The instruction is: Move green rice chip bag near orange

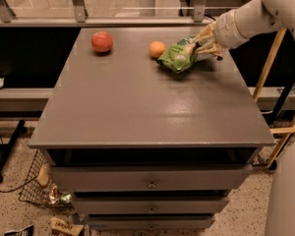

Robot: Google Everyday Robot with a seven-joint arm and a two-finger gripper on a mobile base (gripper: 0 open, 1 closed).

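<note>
The green rice chip bag (pixel 179 56) lies on the grey table top (pixel 147 102) near its far right, its left end close beside the small orange (pixel 157 49). My gripper (pixel 199 42) reaches in from the right, and its pale fingers (pixel 206 33) straddle the bag's right end just above the table. The white arm (pixel 250 16) comes down from the upper right. The bag's right end is partly hidden behind the fingers.
A larger red-orange round fruit (pixel 102 42) sits at the far left of the table top. Drawers (pixel 151 181) are below the table's front edge. A wire basket and litter (pixel 44 188) lie on the floor at the left. A wooden frame (pixel 273 58) stands at the right.
</note>
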